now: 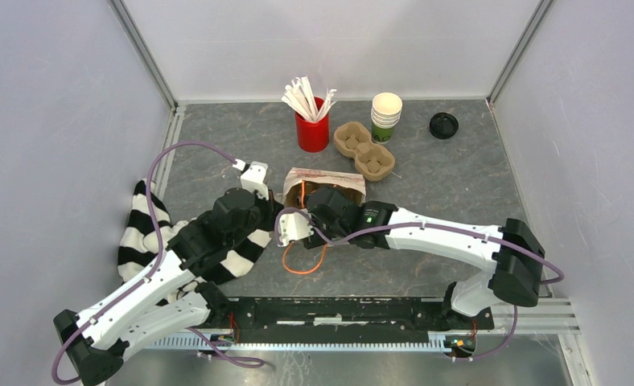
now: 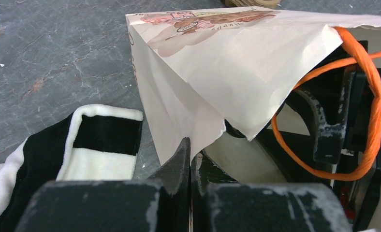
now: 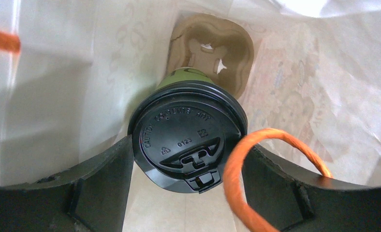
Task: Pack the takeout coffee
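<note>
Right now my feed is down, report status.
Left gripper shut on paper bag rim. Right gripper shut on takeout coffee, inside bag, at cup carrier. Orange handle looped beside lid.

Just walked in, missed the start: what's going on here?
The left gripper pinches the edge of the bag, holding it open. The right gripper is inside the bag, gripping the coffee at its lidded top, above a carrier on the bag's bottom. The coffee is not yet released.

- Small green paper takeout coffee (image 3: 187, 137), round black lid pressed on.
- Sits inside white paper bag (image 3: 48, 96), lid toward its mouth, base at brown pulp carrier (image 3: 227, 43).
- Clasped at lid by right gripper (image 3: 188, 147).
</note>
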